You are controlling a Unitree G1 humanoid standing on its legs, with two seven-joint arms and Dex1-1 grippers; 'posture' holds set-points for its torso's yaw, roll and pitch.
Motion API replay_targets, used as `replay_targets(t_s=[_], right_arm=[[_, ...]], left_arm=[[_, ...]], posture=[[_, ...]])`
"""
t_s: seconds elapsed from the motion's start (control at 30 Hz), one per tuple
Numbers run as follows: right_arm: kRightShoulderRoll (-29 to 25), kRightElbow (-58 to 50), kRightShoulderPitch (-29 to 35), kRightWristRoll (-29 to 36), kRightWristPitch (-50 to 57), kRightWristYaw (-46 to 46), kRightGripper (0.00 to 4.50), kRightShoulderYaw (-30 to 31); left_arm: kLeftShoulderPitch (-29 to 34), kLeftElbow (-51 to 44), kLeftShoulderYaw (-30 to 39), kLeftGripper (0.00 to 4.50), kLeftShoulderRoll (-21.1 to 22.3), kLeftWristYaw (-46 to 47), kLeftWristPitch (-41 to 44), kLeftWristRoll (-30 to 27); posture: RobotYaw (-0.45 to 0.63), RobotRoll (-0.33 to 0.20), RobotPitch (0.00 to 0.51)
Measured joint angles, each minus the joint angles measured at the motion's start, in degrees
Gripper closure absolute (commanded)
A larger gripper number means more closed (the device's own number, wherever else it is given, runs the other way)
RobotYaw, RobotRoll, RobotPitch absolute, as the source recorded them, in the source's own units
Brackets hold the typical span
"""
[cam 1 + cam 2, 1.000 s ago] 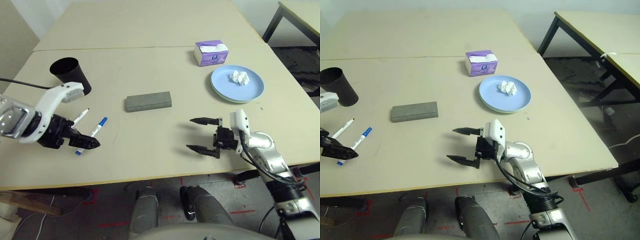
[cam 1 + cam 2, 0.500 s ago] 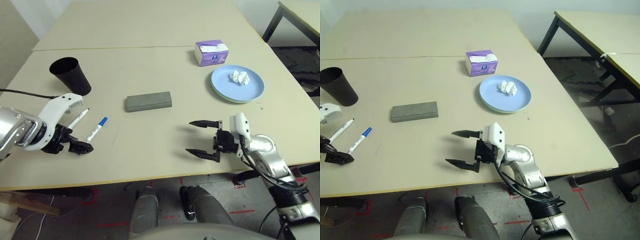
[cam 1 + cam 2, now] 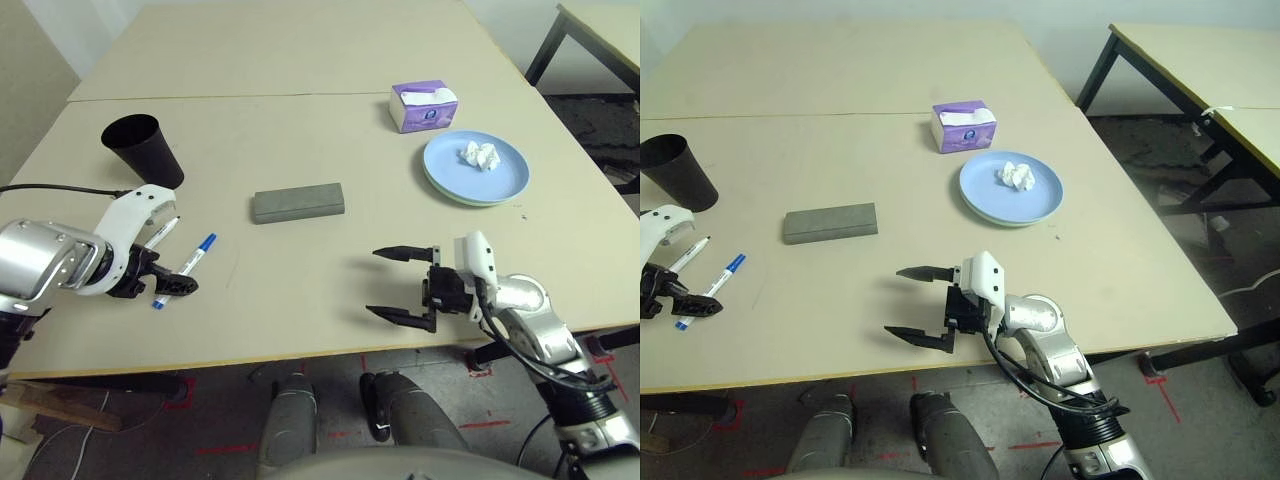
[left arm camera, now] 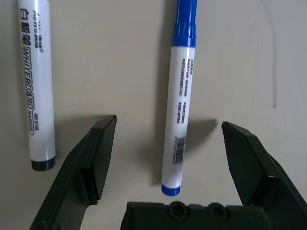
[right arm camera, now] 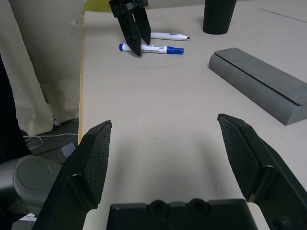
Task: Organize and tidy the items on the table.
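The tidying looks barely begun: beyond the left pincer (image 3: 178,284) stands the black cup (image 3: 143,151), and both whiteboard markers lie loose. The pincer tilts steeply down, jaws wide, straddling the blue-capped marker (image 4: 181,91); the black-capped one (image 4: 35,81) lies just outside. The right pincer (image 3: 400,283) hovers level, agape, empty.

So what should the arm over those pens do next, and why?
Probably lower a touch and close: the left gripper is open with the blue-capped pen lying between its fingers on the table, not yet gripped. The black-capped pen lies outside them.
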Motion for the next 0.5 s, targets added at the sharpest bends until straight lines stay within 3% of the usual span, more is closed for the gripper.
replay_targets(t_s=[0.27,0.4,0.5], right_arm=[[0.00,-0.06,0.46,-0.09,0.00,-0.52,0.00,0.15],[0.10,-0.06,0.67,-0.16,-0.01,-0.85,0.00,0.49],[0.19,-0.06,0.58,-0.16,0.00,-1.14,0.00,0.62]], left_arm=[[-0.57,0.37,0.00,0.03,-2.19,0.48,-0.17,1.63],[-0.55,0.40,0.25,0.93,-3.68,1.41,-0.61,2.69],[-0.41,0.31,0.51,1.95,-4.28,1.77,-1.03,2.86]], posture=[[-0.05,0.000,0.168],[-0.06,0.000,0.168],[-0.05,0.000,0.167]])
